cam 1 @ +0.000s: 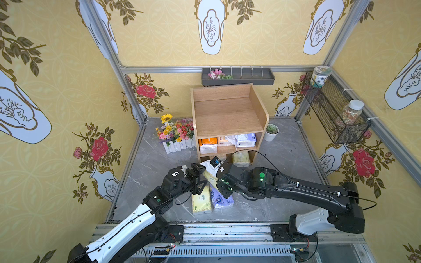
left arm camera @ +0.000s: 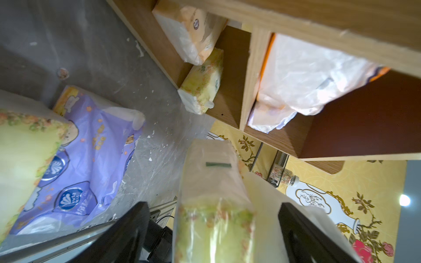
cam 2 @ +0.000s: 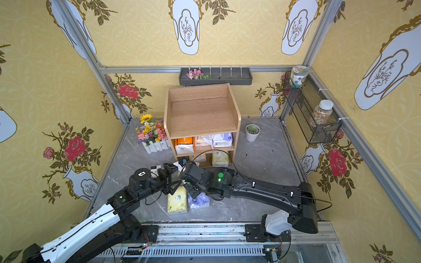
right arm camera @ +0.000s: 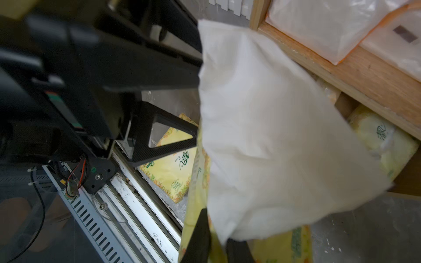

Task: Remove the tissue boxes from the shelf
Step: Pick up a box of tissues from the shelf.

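Note:
My right gripper (right arm camera: 216,248) is shut on a yellow-green tissue pack (cam 1: 210,176) with white tissue (right arm camera: 273,136) sticking out, held above the table in front of the shelf (cam 1: 227,113). My left gripper (left arm camera: 215,211) stands open around that same pack (left arm camera: 214,227), with gaps on both sides. On the table below lie a yellow-green pack (cam 1: 201,201) and a lavender pack (cam 1: 222,199). The middle tier holds an orange pack (cam 1: 207,144) and a lavender one (cam 1: 247,139). The bottom tier holds a yellow-green pack (left arm camera: 202,88) and a tan one (left arm camera: 191,29). The top tier is bare.
A white-fenced flower box (cam 1: 175,134) stands left of the shelf and a potted succulent (cam 1: 271,132) right of it. A black wire basket (cam 1: 335,109) with jars hangs on the right wall, a dark grey tray (cam 1: 237,76) on the back wall.

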You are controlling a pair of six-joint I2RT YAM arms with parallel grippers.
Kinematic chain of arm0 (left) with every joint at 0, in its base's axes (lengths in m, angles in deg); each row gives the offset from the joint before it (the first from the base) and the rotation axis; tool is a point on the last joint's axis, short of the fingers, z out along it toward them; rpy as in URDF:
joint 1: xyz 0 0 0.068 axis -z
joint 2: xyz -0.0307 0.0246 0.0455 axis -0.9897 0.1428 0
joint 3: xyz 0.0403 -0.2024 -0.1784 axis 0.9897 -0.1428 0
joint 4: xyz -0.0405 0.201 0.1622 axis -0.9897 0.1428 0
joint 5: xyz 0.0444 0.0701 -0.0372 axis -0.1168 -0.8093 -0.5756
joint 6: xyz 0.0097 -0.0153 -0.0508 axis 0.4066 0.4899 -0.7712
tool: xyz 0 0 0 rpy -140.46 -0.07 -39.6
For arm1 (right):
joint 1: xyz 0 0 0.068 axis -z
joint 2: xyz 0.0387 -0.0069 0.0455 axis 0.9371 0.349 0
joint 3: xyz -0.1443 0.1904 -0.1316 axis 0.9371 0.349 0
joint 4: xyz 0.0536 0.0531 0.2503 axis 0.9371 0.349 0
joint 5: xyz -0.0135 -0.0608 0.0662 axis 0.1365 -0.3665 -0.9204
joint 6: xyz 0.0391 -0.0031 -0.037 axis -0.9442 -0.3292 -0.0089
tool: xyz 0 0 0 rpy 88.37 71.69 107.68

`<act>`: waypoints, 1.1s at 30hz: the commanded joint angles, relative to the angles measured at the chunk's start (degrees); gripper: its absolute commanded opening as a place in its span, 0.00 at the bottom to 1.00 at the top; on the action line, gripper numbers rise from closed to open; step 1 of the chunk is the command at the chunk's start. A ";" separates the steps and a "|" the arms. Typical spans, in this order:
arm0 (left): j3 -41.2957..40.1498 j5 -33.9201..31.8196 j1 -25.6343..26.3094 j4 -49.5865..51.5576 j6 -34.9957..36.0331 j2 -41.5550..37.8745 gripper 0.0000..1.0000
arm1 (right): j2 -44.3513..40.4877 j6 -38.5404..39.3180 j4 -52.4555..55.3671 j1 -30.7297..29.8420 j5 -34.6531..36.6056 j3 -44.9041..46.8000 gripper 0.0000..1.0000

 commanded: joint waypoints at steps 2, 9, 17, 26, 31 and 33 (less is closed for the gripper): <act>-0.01 -2.80 1.71 -1.39 -2.56 1.61 0.95 | 1.16 -0.58 -4.72 -2.11 1.86 -0.36 0.00; -0.53 -4.08 2.08 -1.30 -3.75 1.75 0.72 | 1.59 -1.86 -3.44 -3.65 4.30 0.44 0.00; 0.17 -4.19 2.69 -1.39 -3.22 2.97 0.38 | 2.30 -4.77 -1.48 -4.26 5.70 0.69 0.00; 1.67 -3.21 3.05 -7.22 5.99 8.60 0.24 | -5.50 -6.91 -2.93 -3.95 4.54 4.80 0.80; 3.53 2.44 3.99 -14.85 15.15 16.24 0.24 | -13.43 -8.05 -1.15 0.64 2.78 5.97 0.86; 4.86 3.20 5.63 -16.40 18.46 18.93 0.24 | -16.30 -9.86 0.77 4.75 0.39 6.13 0.87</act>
